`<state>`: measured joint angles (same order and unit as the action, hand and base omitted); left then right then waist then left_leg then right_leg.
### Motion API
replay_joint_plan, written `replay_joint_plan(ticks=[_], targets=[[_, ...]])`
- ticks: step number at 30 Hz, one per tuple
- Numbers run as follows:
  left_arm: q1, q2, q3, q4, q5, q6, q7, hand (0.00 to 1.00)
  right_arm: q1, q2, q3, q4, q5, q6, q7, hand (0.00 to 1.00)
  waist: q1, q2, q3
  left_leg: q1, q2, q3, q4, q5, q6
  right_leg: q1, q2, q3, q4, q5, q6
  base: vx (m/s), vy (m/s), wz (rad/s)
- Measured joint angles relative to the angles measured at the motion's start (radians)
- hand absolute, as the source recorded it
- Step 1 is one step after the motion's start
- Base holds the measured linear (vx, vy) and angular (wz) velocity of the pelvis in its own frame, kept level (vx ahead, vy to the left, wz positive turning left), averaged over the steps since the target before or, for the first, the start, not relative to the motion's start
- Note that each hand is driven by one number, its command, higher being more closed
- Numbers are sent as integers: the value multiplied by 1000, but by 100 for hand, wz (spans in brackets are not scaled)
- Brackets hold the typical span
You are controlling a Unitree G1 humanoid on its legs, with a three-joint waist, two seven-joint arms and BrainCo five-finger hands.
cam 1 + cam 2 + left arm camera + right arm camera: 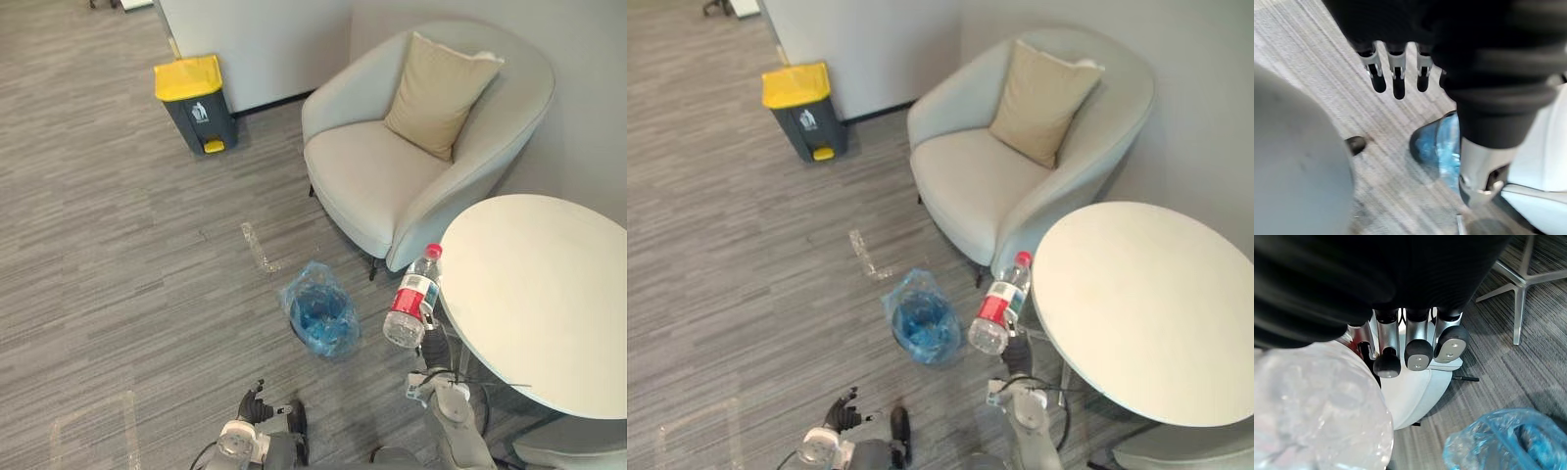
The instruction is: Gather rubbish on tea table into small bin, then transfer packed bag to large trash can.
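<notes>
My right hand (pixel 432 346) is shut on a clear plastic bottle (pixel 412 298) with a red label and red cap. It holds the bottle tilted in the air beside the edge of the round white tea table (pixel 549 323). In the right wrist view its fingers (pixel 1418 351) curl against the bottle (pixel 1317 406). On the floor just left of the bottle stands the small bin (pixel 318 313) lined with a blue bag. My left hand (pixel 257 403) is at my side, well above the floor, with its fingers (pixel 1397 73) straight. The grey large trash can (pixel 196 103) with a yellow lid stands far back by the wall.
A pale grey armchair (pixel 382 181) with a beige cushion (pixel 439 90) stands behind the bin and next to the table. Clear tape marks (pixel 260 247) lie on the grey floor between the bin and the large can.
</notes>
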<state>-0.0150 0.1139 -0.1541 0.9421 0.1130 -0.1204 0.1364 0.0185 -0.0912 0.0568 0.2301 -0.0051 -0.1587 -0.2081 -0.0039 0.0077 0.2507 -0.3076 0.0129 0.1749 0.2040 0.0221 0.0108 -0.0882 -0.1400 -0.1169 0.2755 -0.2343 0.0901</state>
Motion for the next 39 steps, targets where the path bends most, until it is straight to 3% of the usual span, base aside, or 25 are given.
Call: replay_joint_plan(ticks=[3, 5, 11, 22, 30, 39], targets=[[-51, 4, -2, -28, -30, -4, 20, 0, -167, -57, 30, 42, -50, 2, -43, 100, 9, 15, 61, -145, 32, 4, 90, -22, 2, -162, 16, 27, 110, -12, -11, -157, 56, -12], [-81, 3, 0, -68, -58, -14, 35, 0, -259, -100, 55, 44, -79, 3, -63, 100, 16, 21, 117, -222, 33, 6, 157, -46, 3, -258, 6, 37, 215, -54, -8, -135, 37, -1], [-130, -12, 9, -157, -84, -35, 60, 0, -400, -226, 80, -5, -126, 5, -123, 100, 41, 48, 159, -448, 34, -1, 257, -52, 2, -516, -18, 36, 407, -104, -9, -144, 18, 7], [-224, -11, 60, -327, -176, -79, 115, 0, -683, -376, 69, -53, -244, 16, -258, 100, 88, 47, 213, -815, 30, -29, 331, 3, 24, -890, -50, 0, 583, -132, -17, -67, -23, 17], [-260, -25, 60, -395, -235, -115, 126, 0, -866, -442, 124, 136, -270, 53, -279, 100, 117, 43, 223, -951, -8, -74, 341, 25, 1, -1020, -91, -49, 669, -172, -30, -44, -5, 31], [-263, -24, 56, -453, -274, -142, 128, 0, -962, -474, 142, 269, -259, 81, -312, 100, 119, 41, 222, -1036, -26, -102, 341, 40, -4, -1084, -113, -92, 702, -202, -40, -17, 38, 20]])
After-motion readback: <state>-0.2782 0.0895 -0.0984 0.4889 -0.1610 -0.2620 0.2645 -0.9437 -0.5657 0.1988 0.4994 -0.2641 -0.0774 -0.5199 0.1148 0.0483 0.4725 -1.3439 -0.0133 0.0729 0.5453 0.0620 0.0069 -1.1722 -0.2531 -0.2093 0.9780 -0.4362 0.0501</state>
